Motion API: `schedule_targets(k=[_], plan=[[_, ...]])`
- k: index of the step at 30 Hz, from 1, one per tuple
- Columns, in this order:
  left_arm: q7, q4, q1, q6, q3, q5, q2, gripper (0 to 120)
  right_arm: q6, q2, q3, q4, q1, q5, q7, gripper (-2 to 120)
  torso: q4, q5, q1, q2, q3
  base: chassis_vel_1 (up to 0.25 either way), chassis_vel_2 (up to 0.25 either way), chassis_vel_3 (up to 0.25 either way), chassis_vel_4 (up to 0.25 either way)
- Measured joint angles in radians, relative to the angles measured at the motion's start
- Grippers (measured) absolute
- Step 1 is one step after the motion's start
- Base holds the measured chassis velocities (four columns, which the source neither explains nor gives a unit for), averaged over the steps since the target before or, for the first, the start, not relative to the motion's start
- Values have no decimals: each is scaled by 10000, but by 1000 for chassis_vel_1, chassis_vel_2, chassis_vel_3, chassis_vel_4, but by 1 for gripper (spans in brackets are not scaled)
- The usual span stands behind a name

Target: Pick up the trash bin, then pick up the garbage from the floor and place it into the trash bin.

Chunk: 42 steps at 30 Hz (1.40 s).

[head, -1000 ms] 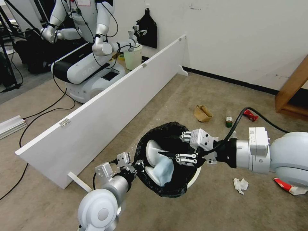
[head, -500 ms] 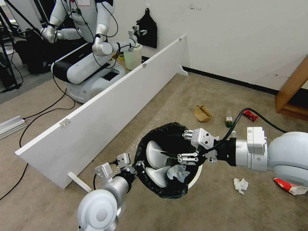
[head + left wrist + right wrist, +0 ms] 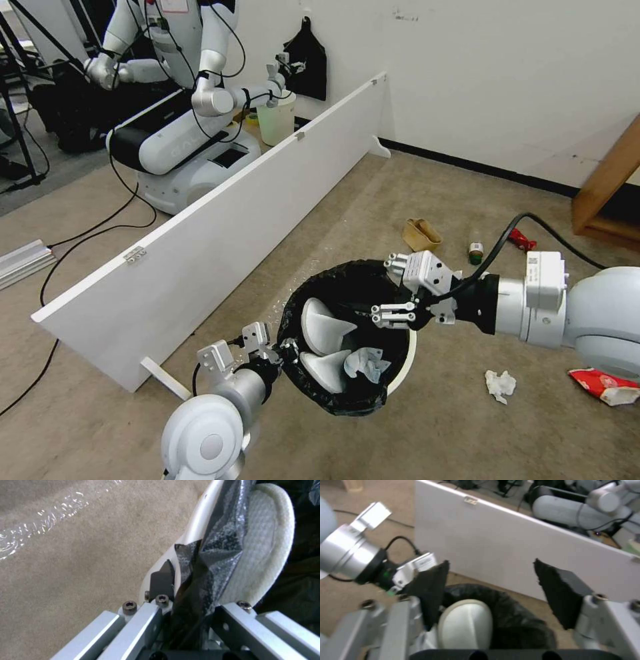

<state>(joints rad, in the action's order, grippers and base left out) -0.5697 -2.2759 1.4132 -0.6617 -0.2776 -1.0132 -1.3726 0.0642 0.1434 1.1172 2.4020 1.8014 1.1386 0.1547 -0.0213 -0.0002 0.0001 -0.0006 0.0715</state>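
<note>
At the upper left of the head view a second white robot (image 3: 180,127) stands behind a long white board (image 3: 220,220) that runs diagonally from the lower left toward the upper middle. Low in the frame, left of centre, the left gripper (image 3: 283,348) has its fingers clamped on the rim of the trash bin (image 3: 402,370), pinching the black bag (image 3: 213,555) against the white plastic wall, as the left wrist view shows up close. The bin sits in the lower middle of the head view, tilted toward the camera. Inside it lie two white slippers (image 3: 320,323) and a crumpled blue mask (image 3: 365,363). Just right of the bin's mouth, the right gripper (image 3: 383,287) hangs over the far rim with its fingers (image 3: 563,597) spread wide apart and nothing between them. On the carpet further right, a tan paper bag (image 3: 420,235), a small bottle (image 3: 475,252) and a red wrapper (image 3: 520,239) lie in the middle right of the frame, near one another. A white tissue (image 3: 500,385) and a red-white snack packet (image 3: 610,387) lie in the lower right.
</note>
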Motion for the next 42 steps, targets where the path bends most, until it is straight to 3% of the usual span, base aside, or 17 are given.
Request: schedule_targets(k=[5, 8, 20, 26, 42], plan=[[141, -4, 35, 6, 45, 5, 165, 2, 64, -758, -22, -151, -302, -86, -111, 94, -1, 1, 0, 0, 0, 0, 0, 0, 0], [163, -33, 121, 6, 117, 31, 197, 2, 75, -1146, -10, -245, -391, -214, -136, 99, -1, 0, 0, 0, 0, 0, 0, 0, 0], [275, 63, 262, 7, 662, 285, 120, 2, 254, -2679, 1651, -360, 424, -651, -125, 100, -2, 1, 0, 0, -1, 0, 0, 0, 0], [284, 340, 122, 70, 1204, 316, 67, 2, 281, -3562, 1904, -416, 698, -1043, -87, 100, -1, 1, 0, 0, 0, 0, 0, 0, 0], [218, 582, -420, 114, 1366, 72, 215, 2, 350, -5584, 2083, -299, 1311, -1960, -14, 100, -2, 1, 0, 0, 0, 0, 0, 0, 0]])
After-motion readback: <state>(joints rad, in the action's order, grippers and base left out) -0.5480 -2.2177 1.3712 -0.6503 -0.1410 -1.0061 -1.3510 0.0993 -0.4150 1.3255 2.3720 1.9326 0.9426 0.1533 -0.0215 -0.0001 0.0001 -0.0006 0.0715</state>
